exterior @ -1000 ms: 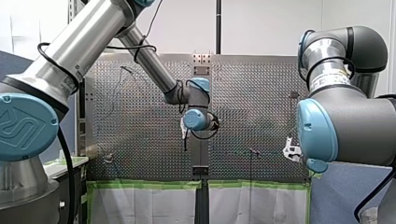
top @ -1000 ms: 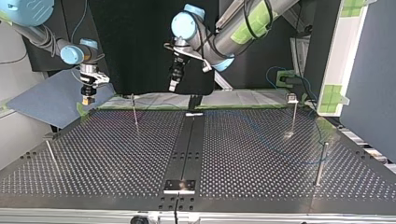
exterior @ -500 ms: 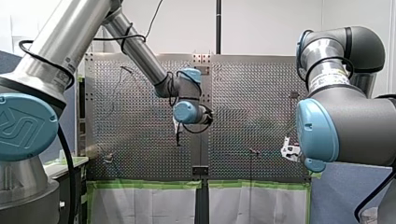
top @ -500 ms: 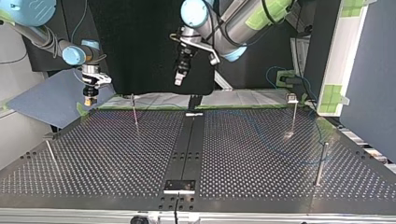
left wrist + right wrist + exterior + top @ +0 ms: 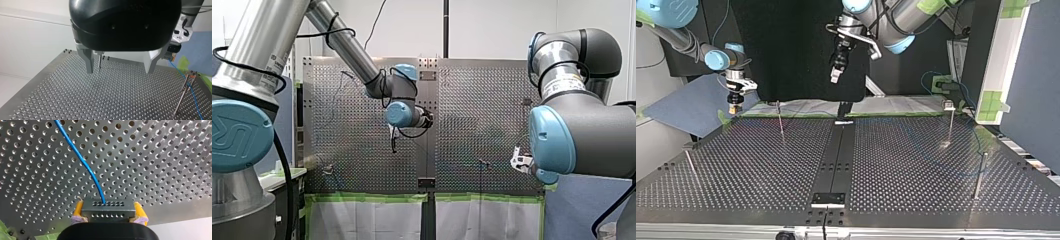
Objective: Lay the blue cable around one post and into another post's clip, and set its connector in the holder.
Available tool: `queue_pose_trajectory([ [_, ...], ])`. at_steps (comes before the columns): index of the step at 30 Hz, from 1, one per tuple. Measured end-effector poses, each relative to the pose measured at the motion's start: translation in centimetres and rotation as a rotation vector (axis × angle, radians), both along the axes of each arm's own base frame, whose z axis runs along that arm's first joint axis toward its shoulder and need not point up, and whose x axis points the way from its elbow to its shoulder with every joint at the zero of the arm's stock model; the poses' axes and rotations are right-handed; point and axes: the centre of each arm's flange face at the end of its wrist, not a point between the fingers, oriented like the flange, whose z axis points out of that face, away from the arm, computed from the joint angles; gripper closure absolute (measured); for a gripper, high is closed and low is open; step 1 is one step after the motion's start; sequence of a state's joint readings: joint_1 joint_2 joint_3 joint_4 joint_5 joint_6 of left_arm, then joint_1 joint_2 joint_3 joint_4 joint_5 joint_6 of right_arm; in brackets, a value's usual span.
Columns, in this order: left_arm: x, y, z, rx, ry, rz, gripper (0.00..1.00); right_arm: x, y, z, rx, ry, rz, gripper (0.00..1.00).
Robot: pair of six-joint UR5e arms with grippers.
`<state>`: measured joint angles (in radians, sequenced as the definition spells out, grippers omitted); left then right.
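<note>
Yellow-padded right gripper (image 5: pixel 108 206) pinches a dark, boxy connector (image 5: pixel 108 211) dotted with pinholes; the thin blue cable (image 5: pixel 85 163) curves away across the upright perforated metal board (image 5: pixel 162 170). Left gripper (image 5: pixel 119 68), metal fingers (image 5: pixel 88 63) spread, hangs in front of it, a slim post (image 5: pixel 99 62) beyond.

- Front camera: behind the arms (image 5: pixel 347 45), looking at the upright board.
- Top camera: opposite, high, facing them.
- Wrist cameras: close in front of that perforated board.

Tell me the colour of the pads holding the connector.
Yellow. The pads show best in the right wrist view, clamped on either side of the dark connector.
</note>
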<state>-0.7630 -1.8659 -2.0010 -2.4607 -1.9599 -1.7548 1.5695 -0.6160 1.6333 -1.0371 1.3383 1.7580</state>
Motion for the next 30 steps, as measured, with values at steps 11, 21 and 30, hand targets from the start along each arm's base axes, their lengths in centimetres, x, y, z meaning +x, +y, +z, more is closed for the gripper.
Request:
queue_pose_trajectory([
  [11, -2.3, 2.2, 0.4, -0.032, -0.018, -0.017, 0.00, 0.2, 0.0, 0.0, 0.000, 0.000, 0.001, 1.00],
  [21, -3.7, 4.2, -1.9, -0.051, -0.012, -0.010, 0.00, 0.4, 0.1, 0.0, 0.000, 0.000, 0.005, 1.00],
  [30, -4.8, 6.2, -3.8, -0.061, -0.008, 0.014, 0.00, 0.4, -0.3, 0.3, -0.006, 0.013, -0.006, 1.00],
])
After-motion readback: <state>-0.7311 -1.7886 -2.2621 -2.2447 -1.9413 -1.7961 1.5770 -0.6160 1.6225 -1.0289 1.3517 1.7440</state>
